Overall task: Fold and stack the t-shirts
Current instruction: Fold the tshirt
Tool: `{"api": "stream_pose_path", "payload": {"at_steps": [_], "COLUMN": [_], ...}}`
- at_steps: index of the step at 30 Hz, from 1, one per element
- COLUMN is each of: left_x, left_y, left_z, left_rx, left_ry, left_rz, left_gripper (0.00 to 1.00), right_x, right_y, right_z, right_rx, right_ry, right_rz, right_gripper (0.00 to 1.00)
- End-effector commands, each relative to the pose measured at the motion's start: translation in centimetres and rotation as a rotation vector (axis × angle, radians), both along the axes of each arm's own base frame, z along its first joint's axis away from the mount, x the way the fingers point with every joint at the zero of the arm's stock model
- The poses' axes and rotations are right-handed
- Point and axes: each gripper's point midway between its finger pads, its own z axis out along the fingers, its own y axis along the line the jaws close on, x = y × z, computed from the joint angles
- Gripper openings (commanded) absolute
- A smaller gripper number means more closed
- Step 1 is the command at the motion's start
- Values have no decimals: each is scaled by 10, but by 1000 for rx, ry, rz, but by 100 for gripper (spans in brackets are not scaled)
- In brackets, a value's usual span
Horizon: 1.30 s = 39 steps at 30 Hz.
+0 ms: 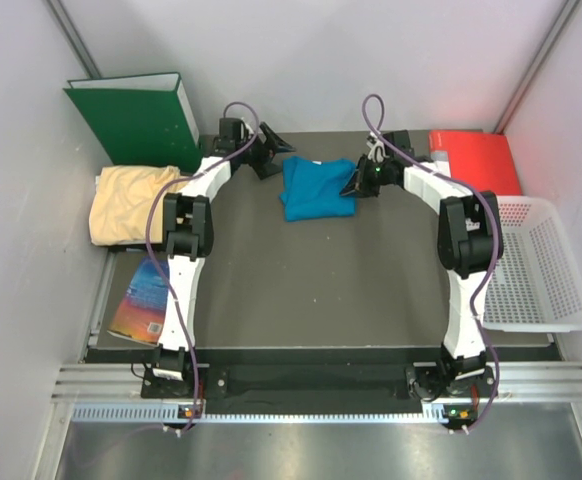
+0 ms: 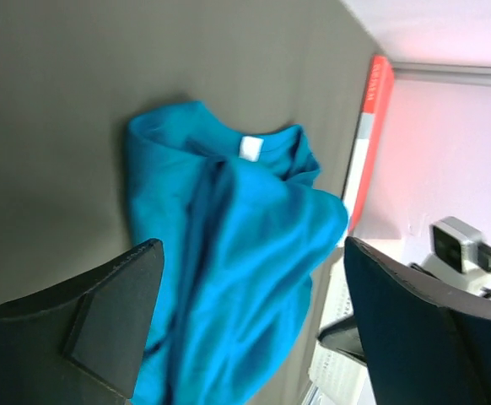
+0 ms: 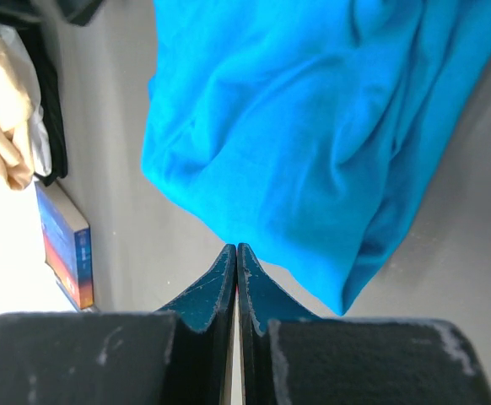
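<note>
The teal-blue t-shirt lies roughly folded at the back middle of the table, its white neck label showing in the left wrist view. The pale yellow-orange t-shirt lies folded on a stack at the left; it also shows in the right wrist view. My left gripper is open and empty, just off the teal shirt's left edge, with the teal shirt between its spread fingers. My right gripper is shut, its tips above the edge of the teal shirt; no cloth shows between the jaws.
A green binder stands at the back left. A red folder lies at the back right and a white basket at the right edge. A colourful book lies at the left, below the yellow shirt.
</note>
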Motion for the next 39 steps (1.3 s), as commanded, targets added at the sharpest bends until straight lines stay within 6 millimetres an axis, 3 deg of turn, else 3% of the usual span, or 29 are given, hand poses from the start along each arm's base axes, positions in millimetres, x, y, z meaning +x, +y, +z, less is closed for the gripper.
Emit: {"api": "stream_pose_path", "payload": {"at_steps": [1,4,21,28,37,39], "left_x": [6,4,-2,-6,-9,-6], "left_y": [-13,-16,-21,-29,-38,-39], "left_z": [-3,-8,20,16,12,13], "left_rx": [-17,-34,-19,-36,-50,-57], "left_ry": [-42,-30,-97,-92,-84,-90], "left_rz": [-23,-37,-55,-85,-116,-118], "left_gripper": [88,81,76,69,68,61], "right_x": [-3,-5,-14,-12,-9,-9], "right_y": [12,13,27,30,38,38], "right_z": [10,7,-9,-13,-17,-17], "right_rx": [14,10,2,-2,1,0], "right_ry": [-25,-19,14,27,35,39], "right_rz": [50,59,79,82,86,84], "right_gripper": [0,0,0,0,0,0]}}
